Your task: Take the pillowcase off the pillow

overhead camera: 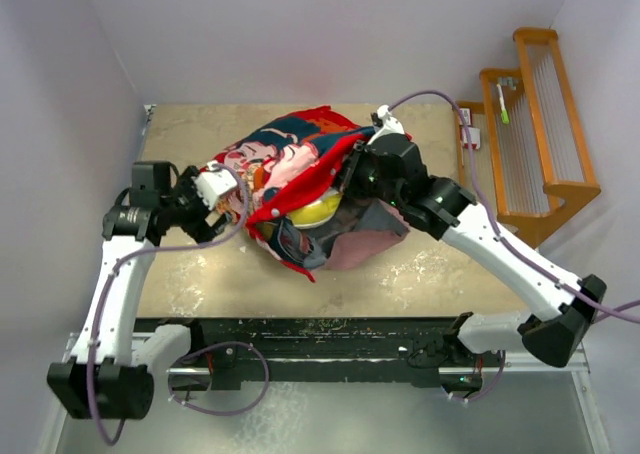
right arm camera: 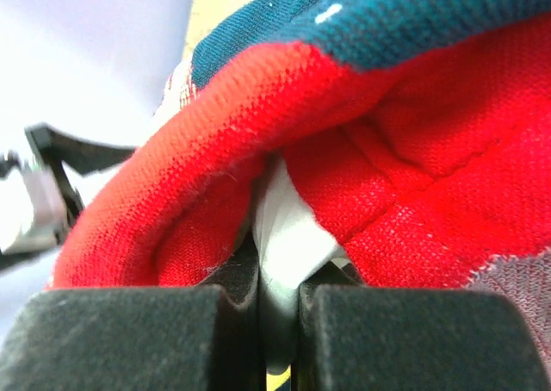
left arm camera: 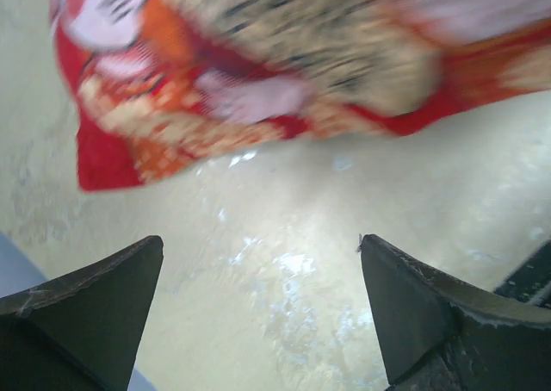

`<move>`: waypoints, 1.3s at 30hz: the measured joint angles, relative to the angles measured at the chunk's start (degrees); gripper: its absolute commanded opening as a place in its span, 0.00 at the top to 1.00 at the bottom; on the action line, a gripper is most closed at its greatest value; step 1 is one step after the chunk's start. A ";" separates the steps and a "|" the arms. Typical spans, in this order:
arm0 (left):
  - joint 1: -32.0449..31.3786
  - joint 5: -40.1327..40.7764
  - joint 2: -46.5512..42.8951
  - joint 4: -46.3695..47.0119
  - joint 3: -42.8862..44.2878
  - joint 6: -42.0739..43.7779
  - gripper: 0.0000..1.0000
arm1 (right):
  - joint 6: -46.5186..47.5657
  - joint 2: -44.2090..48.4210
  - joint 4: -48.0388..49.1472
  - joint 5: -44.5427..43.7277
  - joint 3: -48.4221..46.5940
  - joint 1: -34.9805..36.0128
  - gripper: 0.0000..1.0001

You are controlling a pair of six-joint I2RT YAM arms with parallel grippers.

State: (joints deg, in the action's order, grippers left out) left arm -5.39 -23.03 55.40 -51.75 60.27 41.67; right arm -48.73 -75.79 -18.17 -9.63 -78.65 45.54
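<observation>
Top view: one pillowcase (overhead camera: 290, 164) bunched mid-way across the table (overhead camera: 430, 274) over one pillow (overhead camera: 318, 211), yellow band showing; left wrist: left gripper (left arm camera: 263, 305) gaping wide, holding nothing, blurred cloth beyond it; right wrist alone shows right gripper (right arm camera: 277, 339) pinched tight on white pillow fabric under the red hem.

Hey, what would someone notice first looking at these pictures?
A bright red printed pillowcase lies bunched in the middle of the table, a yellow-edged pillow peeking out. The right tool pinches white pillow fabric at the opening; the left tool stands open beside it, holding nothing.
</observation>
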 measured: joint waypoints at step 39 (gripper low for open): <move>7.19 -1.84 44.52 23.98 0.66 11.19 0.01 | -1.88 35.93 -18.69 9.16 27.50 -2.54 1.00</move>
State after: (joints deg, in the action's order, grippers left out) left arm 1.80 -24.86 99.92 -27.77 60.93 52.86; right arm -50.61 -39.86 -36.86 -0.47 -51.16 43.00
